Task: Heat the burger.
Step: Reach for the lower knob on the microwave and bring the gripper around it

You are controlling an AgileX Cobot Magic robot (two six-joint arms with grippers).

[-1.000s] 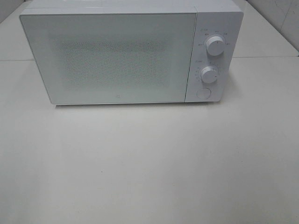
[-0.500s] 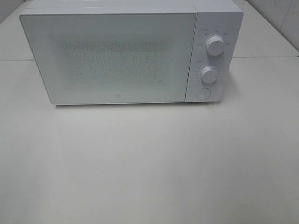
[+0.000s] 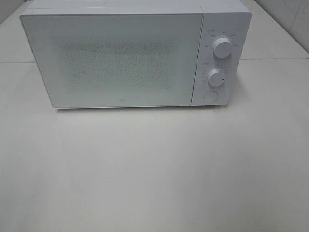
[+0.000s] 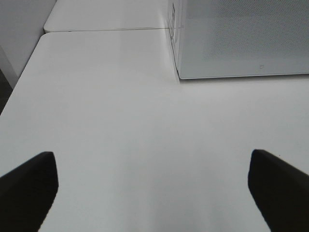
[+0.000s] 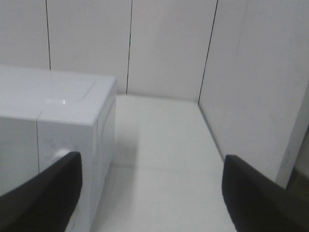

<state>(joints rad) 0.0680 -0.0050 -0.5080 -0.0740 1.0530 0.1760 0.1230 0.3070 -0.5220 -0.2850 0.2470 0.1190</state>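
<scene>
The burger is out of view in every frame. A white microwave (image 3: 125, 53) stands at the back of the table with its door shut, two round knobs (image 3: 222, 47) and a round button (image 3: 210, 96) on its right panel. Neither arm shows in the high view. In the left wrist view my left gripper (image 4: 152, 186) hangs open over bare table, near the microwave's (image 4: 241, 38) front left corner. My right gripper (image 5: 152, 193) is open too, raised beside the microwave's (image 5: 58, 125) right end, with nothing between its fingers.
The white table (image 3: 154, 169) stretches in front of the microwave. A seam (image 4: 106, 30) joins it to a second table behind. White panelled walls (image 5: 169, 43) close off the back and the right side.
</scene>
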